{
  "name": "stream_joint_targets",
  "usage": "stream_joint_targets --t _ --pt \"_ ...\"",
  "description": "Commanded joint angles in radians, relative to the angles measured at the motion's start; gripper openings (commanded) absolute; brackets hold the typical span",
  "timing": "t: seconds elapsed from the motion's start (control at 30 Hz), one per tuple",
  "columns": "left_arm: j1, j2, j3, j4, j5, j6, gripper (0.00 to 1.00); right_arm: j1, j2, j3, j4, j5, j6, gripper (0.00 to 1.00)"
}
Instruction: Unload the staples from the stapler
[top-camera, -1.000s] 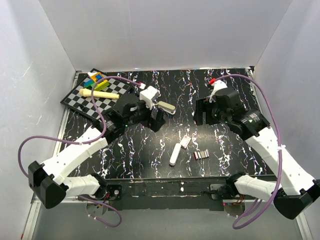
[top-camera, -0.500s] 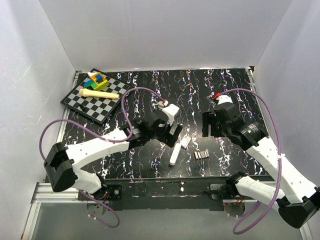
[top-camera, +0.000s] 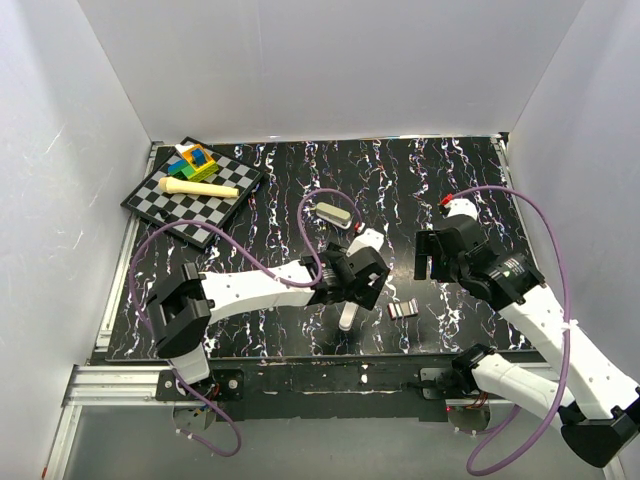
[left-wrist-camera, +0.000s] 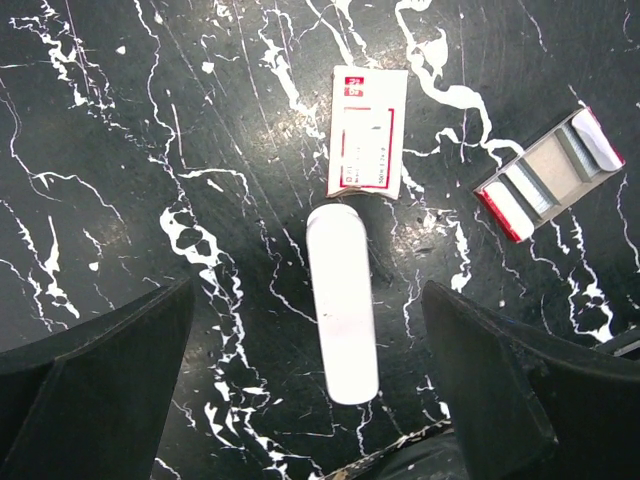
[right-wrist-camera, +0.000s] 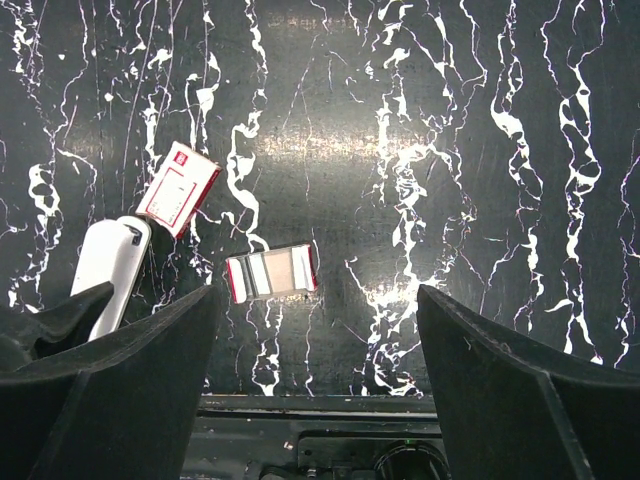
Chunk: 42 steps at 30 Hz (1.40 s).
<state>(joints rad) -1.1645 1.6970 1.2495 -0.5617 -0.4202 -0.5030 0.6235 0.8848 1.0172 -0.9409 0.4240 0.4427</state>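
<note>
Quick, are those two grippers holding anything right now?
Left gripper: open, holding nothing, above the white plastic stapler.
Right gripper: open, holding nothing.

left claw (top-camera: 360, 283): swung right, over stapler (left-wrist-camera: 342, 305) | right claw (top-camera: 430, 256): drawn nearer

Bright, sharp, overhead glare on tabletop (right-wrist-camera: 300, 150)

White stapler (left-wrist-camera: 342, 320); black table (left-wrist-camera: 120, 130) (white veins); checkered board (top-camera: 200, 210).
</note>
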Motion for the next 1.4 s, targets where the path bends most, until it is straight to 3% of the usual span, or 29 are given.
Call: stream_joint_targets --t 0.0,0.33,0.6,1.0,1.37 --pt "-0.02 0.009 0.064 -0.043 -0.08 -0.094 0.98 0.001 -0.021 -0.006 -0.007 0.021 0.016 0.87" --pt "-0.023 0.093 0.085 -0.035 -0.025 -0.135 0.98 -0.001 -0.063 -0.006 -0.025 0.012 0.03 0.87" --pt "-0.023 0.104 0.05 0.017 0.009 -0.065 0.96 -0.001 -0.081 0.001 -0.041 0.002 0.028 0.86" --pt "-0.023 0.131 0.022 0.046 0.034 -0.031 0.74 -0.001 -0.084 0.004 -0.035 -0.017 0.028 0.84" --pt "-0.011 0.148 0.01 0.077 0.06 -0.017 0.63 -0.001 -0.073 0.004 -0.03 -0.036 0.031 0.84"
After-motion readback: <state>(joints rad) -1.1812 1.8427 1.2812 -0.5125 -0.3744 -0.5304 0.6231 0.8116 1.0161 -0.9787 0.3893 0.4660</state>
